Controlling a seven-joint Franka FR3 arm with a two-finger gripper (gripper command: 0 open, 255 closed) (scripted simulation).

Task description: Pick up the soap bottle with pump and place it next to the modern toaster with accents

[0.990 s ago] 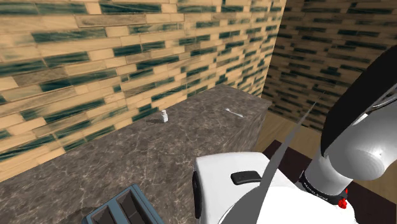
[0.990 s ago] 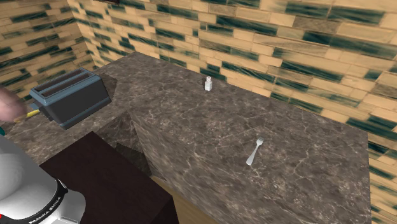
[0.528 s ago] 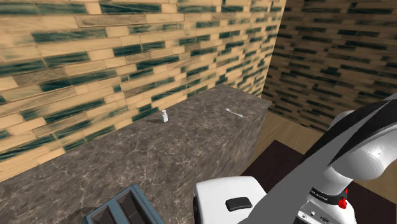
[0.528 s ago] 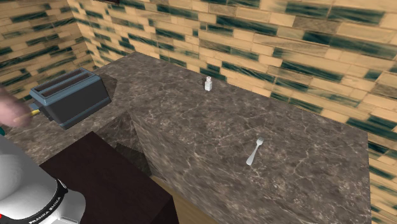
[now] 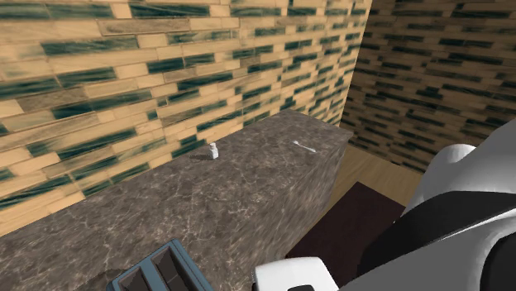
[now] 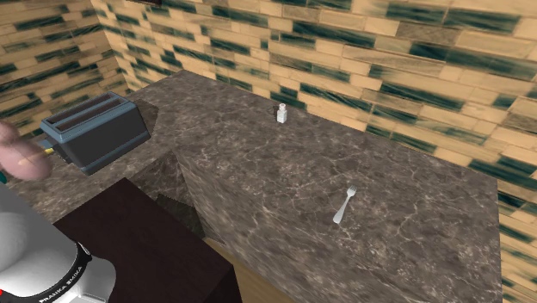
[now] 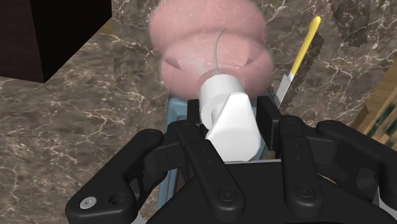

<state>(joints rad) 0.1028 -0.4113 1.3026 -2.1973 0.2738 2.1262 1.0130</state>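
Beside toaster (image 6: 95, 129), fingers (image 7: 291, 143) clasp pink bottle (image 7: 210, 44) (white pump (image 7: 232, 124)), arm (image 5: 463, 223) bent low.

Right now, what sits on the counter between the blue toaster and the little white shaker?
Nothing. In the second exterior view, the dark marble counter between the toaster and the shaker is bare. The shoulder view agrees.

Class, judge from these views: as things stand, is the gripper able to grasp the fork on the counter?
Probably not yet: the gripper is shut on the pink soap bottle near the toaster, so it is occupied. The fork itself lies unobstructed on the counter, far from the toaster.
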